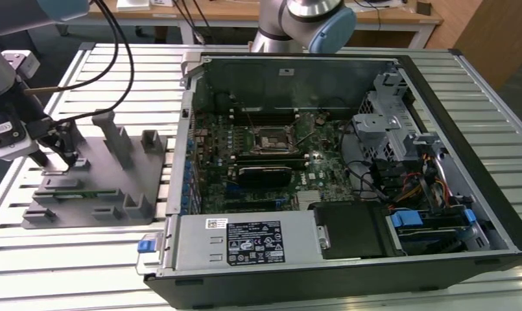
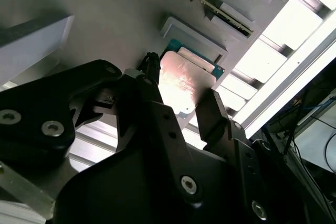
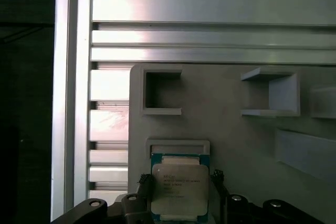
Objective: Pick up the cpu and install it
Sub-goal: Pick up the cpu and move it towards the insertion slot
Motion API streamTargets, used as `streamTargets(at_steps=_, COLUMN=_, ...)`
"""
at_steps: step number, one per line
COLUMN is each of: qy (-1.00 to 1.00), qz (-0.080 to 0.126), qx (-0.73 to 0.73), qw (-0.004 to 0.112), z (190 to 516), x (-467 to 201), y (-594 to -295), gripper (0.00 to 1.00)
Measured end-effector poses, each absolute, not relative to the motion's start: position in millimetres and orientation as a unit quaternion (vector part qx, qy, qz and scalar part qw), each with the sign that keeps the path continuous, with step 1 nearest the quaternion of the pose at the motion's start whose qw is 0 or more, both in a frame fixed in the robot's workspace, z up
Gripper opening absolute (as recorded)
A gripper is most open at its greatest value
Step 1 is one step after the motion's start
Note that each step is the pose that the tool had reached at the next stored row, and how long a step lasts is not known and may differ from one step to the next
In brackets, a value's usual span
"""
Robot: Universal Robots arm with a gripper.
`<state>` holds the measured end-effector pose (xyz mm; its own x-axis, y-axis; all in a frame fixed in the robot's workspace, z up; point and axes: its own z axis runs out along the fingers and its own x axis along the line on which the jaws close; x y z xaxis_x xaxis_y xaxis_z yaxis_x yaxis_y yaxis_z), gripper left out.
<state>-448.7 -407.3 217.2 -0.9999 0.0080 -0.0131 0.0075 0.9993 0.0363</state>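
The cpu is a thin square chip with a pale metal top and a green edge. It lies in a shallow pocket of the grey plastic fixture at the exterior view's left. My gripper is lowered onto that fixture. In both wrist views its black fingers stand on opposite sides of the cpu, pressed against its edges. The gripper is shut on the chip, which still rests in the pocket. The motherboard's bare socket sits inside the open computer case.
Upright posts of the fixture rise close to the gripper. The slatted aluminium table carries both fixture and case. A second robot arm stands behind the case. Cables hang over the table's back left.
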Motion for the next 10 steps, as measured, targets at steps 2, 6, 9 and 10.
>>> streamTargets(at_steps=2, qy=1.0, qz=0.018, qx=0.004, qw=0.007, z=218.6, x=-448.7, y=-407.3, gripper=0.52)
streamTargets(at_steps=6, qy=1.0, qz=0.018, qx=0.004, qw=0.007, z=221.7, x=-448.7, y=-407.3, gripper=0.52)
streamTargets(at_steps=9, qy=1.0, qz=0.018, qx=0.004, qw=0.007, z=223.9, x=-448.7, y=-407.2, gripper=0.52)
streamTargets(at_steps=10, qy=1.0, qz=0.018, qx=0.004, qw=0.007, z=224.7, x=-448.7, y=-407.2, gripper=0.52)
